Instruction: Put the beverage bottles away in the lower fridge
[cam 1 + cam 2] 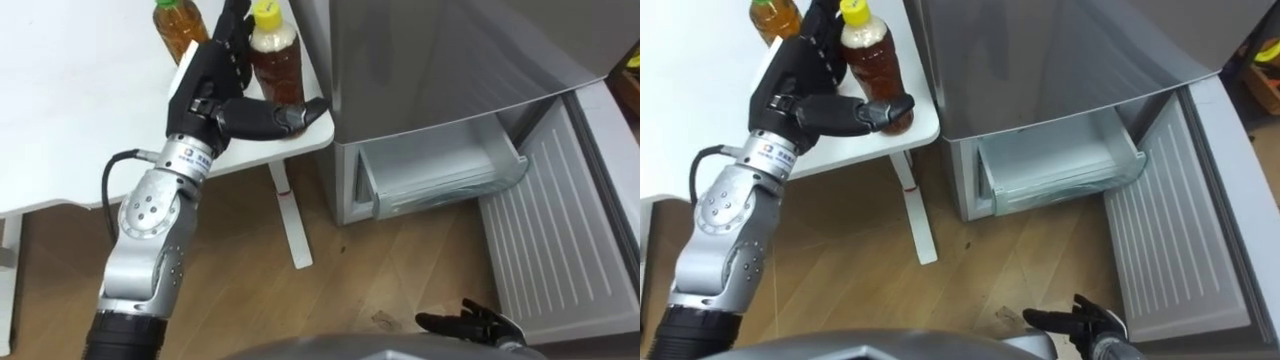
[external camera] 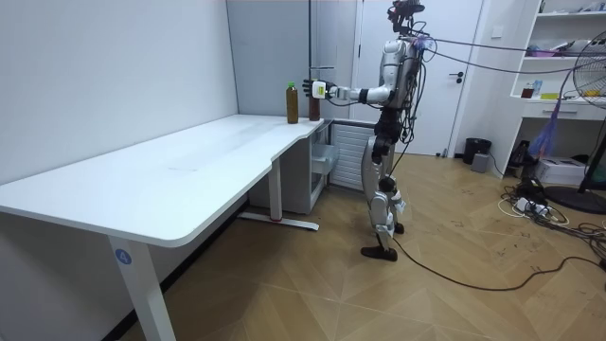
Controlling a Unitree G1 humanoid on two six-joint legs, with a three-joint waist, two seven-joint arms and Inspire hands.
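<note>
Two tea bottles stand at the corner of the white table (image 1: 80, 120). My left hand (image 1: 215, 85) is round the yellow-capped bottle (image 1: 275, 55): its fingers lie behind the bottle and the thumb curls across the front of the base. The second bottle (image 1: 180, 25), with amber tea, stands just behind and to the left, untouched. The fridge's lower door (image 1: 560, 230) hangs open and a clear drawer (image 1: 440, 170) is pulled out. My right hand (image 1: 470, 322) hangs low at the bottom edge, fingers relaxed and empty.
The table's white leg (image 1: 290, 215) stands on the wood floor between me and the fridge. In the room view I stand at the table's far end beside the grey fridge (image 2: 331, 152), left arm stretched out to the bottles (image 2: 303, 101).
</note>
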